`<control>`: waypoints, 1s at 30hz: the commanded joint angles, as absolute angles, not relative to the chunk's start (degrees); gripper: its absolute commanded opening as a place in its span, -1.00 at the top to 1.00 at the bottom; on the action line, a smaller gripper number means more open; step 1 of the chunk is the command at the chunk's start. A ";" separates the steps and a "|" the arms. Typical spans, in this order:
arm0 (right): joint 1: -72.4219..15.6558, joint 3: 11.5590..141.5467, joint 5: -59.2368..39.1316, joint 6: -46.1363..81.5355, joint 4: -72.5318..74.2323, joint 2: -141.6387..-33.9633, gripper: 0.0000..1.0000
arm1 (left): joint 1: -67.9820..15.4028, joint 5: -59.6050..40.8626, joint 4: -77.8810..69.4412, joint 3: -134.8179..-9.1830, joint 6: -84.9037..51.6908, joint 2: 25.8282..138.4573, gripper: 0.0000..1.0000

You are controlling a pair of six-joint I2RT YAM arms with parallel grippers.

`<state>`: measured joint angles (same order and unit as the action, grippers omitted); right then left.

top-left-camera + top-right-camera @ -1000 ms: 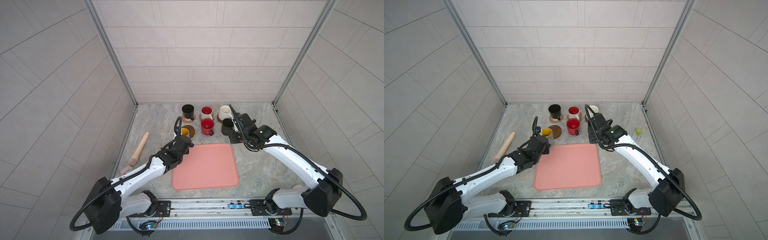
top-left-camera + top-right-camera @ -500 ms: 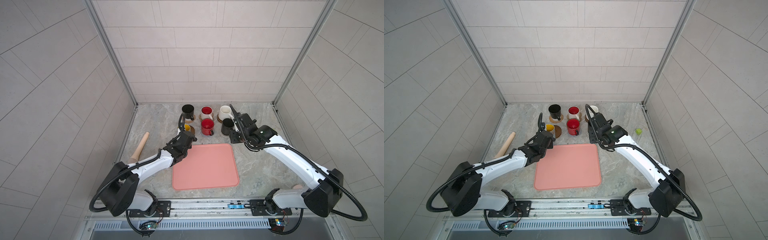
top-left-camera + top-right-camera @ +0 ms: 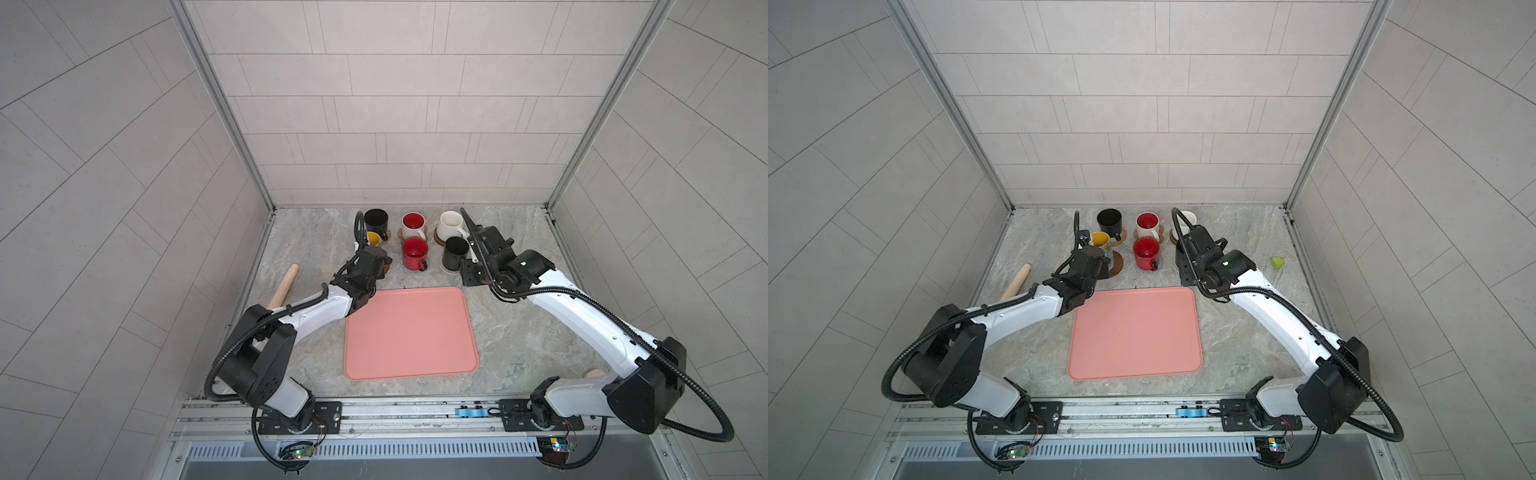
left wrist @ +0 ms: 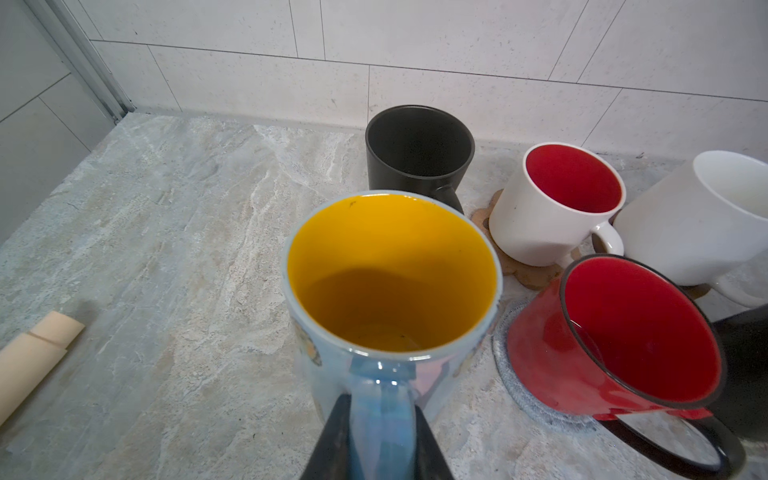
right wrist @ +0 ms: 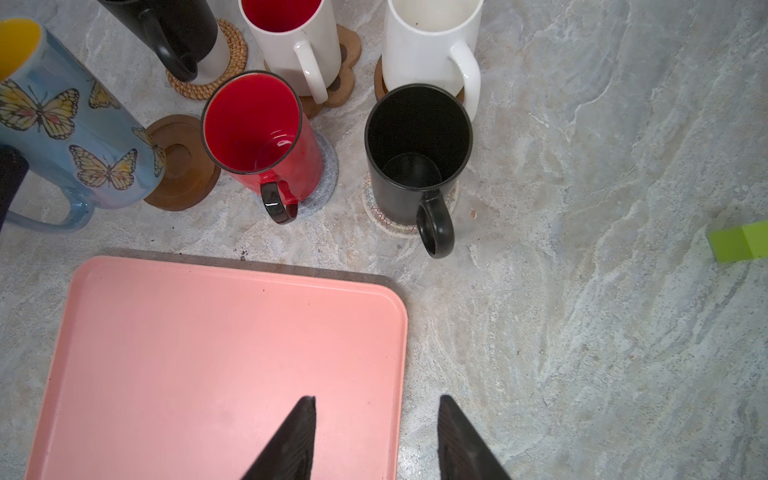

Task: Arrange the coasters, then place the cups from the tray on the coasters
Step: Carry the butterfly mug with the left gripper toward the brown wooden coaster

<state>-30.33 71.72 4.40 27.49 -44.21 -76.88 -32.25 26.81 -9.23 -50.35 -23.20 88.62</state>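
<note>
My left gripper [image 4: 380,401] is shut on the handle of the light blue cup [image 4: 390,282] with the yellow inside. Its base overlaps the near-left part of a bare dark brown coaster [image 5: 183,166]; whether they touch I cannot tell. Five other cups stand on coasters behind the pink tray [image 3: 409,332]: black [image 3: 376,220], white with red inside [image 3: 413,224], plain white [image 3: 451,222], red [image 3: 414,253] and black [image 3: 453,251]. The right gripper [image 5: 376,401] hangs open over the bare tray's far right corner, holding nothing.
A wooden rolling pin [image 3: 284,286] lies by the left wall. A small green block [image 3: 1277,262] sits on the marble near the right wall. The back wall runs close behind the cups.
The left gripper has carried the blue cup away from the tray's left corner, almost straight back. The right arm has hardly moved.
</note>
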 commanded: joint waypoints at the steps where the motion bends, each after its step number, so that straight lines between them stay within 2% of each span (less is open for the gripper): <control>1: -29.96 72.55 5.71 28.30 -45.66 -77.09 0.00 | -31.93 28.04 -17.90 -54.52 -22.37 88.89 1.00; 30: -28.20 72.52 5.66 27.71 -47.64 -75.76 0.00 | -30.92 30.15 -22.06 -57.34 -22.40 96.13 1.00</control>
